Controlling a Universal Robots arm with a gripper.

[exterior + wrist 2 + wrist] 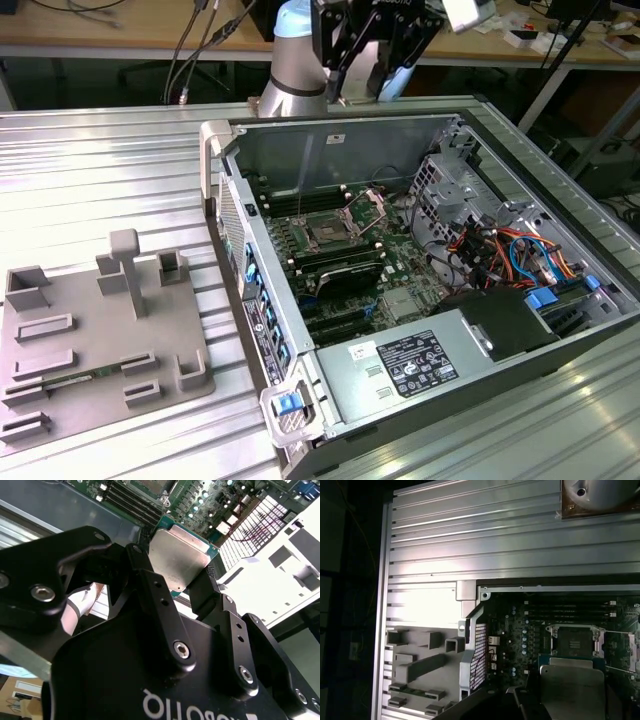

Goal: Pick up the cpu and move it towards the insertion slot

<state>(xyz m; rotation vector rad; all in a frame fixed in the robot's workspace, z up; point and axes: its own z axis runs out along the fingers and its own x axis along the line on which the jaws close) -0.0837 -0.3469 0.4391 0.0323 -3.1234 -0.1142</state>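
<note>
Hand point(187, 587) clenched on the cpu point(177, 555), silvery face plain in both wrist views point(572, 690), gripped at opposite edges by black fingers point(202, 592). Held high above the open computer case point(330, 125), clear of the green board. Insertion slot point(330, 232) down below with clamp plate point(368, 208) swung up, dark socket bare point(574, 642). Grey tray point(100, 340) off on the ribbed counter point(90, 170), toward the exterior view's left.

Silvery square cpu point(177, 560) aloft between black fingers point(150, 587); open metal-framed insertion slot point(330, 232) below
</note>
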